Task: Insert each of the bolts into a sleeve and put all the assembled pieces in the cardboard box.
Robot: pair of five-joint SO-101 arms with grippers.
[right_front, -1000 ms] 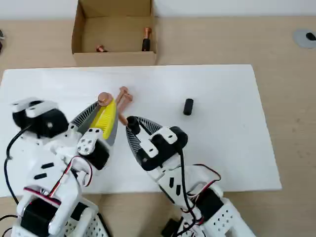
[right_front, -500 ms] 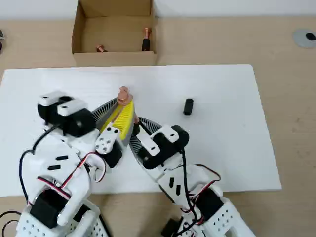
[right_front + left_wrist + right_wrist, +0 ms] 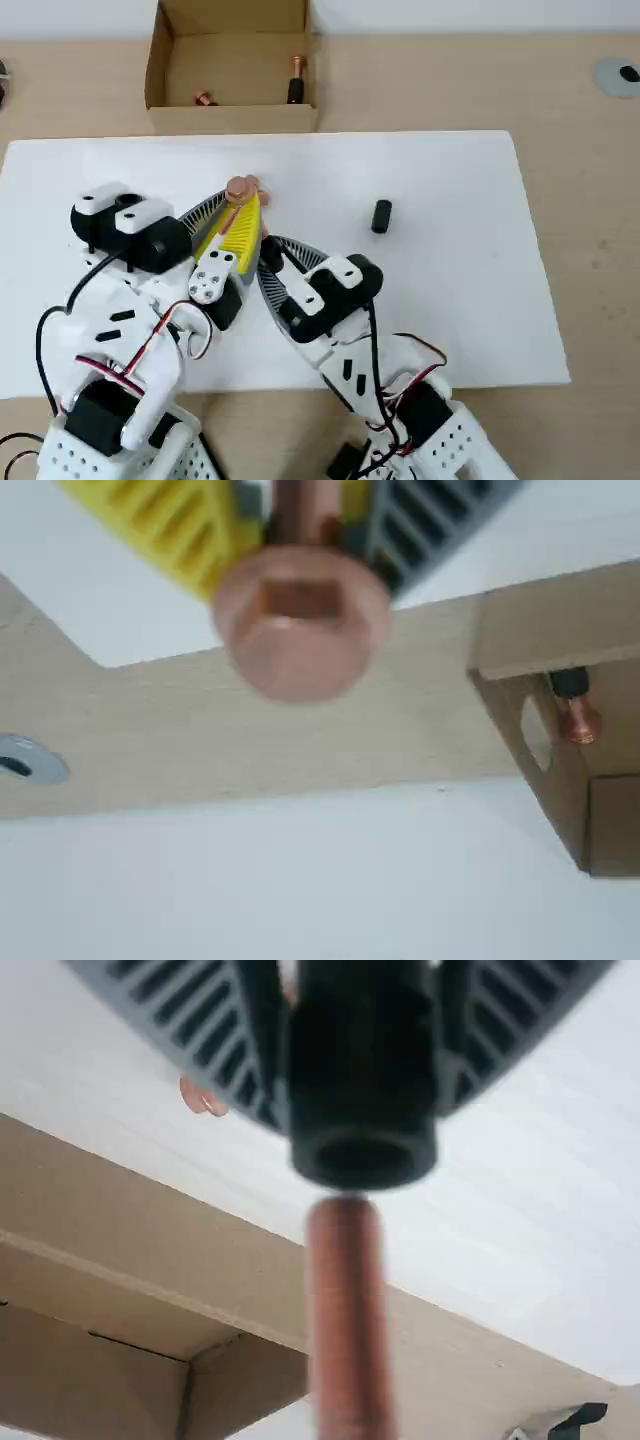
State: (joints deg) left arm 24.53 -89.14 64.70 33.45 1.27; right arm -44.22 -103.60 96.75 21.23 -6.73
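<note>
1. Your left gripper (image 3: 237, 197) has its yellow and grey fingers clamped on the shank of a copper bolt (image 3: 300, 620), just behind the head.
2. Your right gripper (image 3: 270, 247) has its dark fingers closed around a black sleeve (image 3: 365, 1090).
3. Both grippers meet tip to tip on the white sheet (image 3: 450, 300), left of its middle and near its far edge. The two arms crowd the near-left part of the sheet, and the wider stretch lies to your right.
4. The bolt's long axis runs from its head, on the box side, back toward the right gripper. In the right wrist view its shank lines up with the sleeve's open mouth. You cannot tell whether the tip has entered.
5. A loose bolt (image 3: 203, 1098) lies on the sheet just beside the held one.
6. A spare sleeve (image 3: 381, 216) sits on the sheet, well apart to the right.
7. The cardboard box (image 3: 232, 118) stands on the wooden table (image 3: 580, 150) just past the sheet's far edge. It holds one assembled piece (image 3: 296, 80) by its right wall and a second piece (image 3: 204, 98) near its front-left.
</note>
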